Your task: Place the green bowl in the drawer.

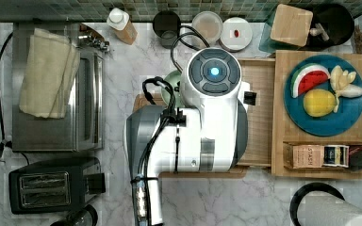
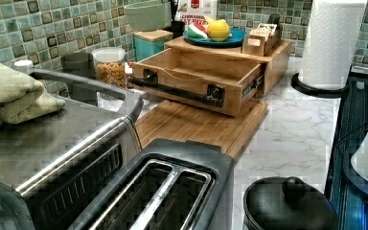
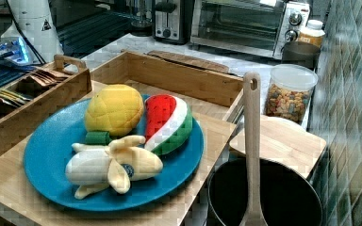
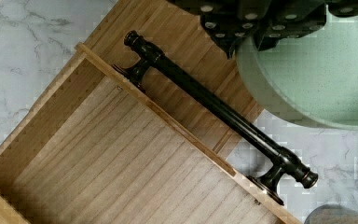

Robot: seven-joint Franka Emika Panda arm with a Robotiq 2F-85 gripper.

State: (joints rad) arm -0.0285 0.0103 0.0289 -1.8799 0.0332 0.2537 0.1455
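The pale green bowl (image 4: pixel 317 74) hangs in the air with my gripper (image 4: pixel 249 28) shut on its rim. In the wrist view it hovers just outside the drawer's front, over the long black bar handle (image 4: pixel 214 107). The light-wood drawer (image 4: pixel 121 154) stands pulled open with a bare floor. In the left view the bowl (image 2: pixel 146 14) is high above the open drawer (image 2: pixel 196 72). From the top view the arm covers most of the bowl (image 1: pixel 171 87), which peeks out at the left of the drawer (image 1: pixel 257 108).
A flat wooden cutting board (image 2: pixel 191 127) lies under the drawer. The blue plate of fruit (image 1: pixel 325 94) and a tea box (image 1: pixel 318 156) sit on the wooden cabinet top. A toaster oven (image 1: pixel 56 94), toaster (image 1: pixel 47 188), jars (image 2: pixel 109 67) and paper towel roll (image 2: pixel 333 43) stand around.
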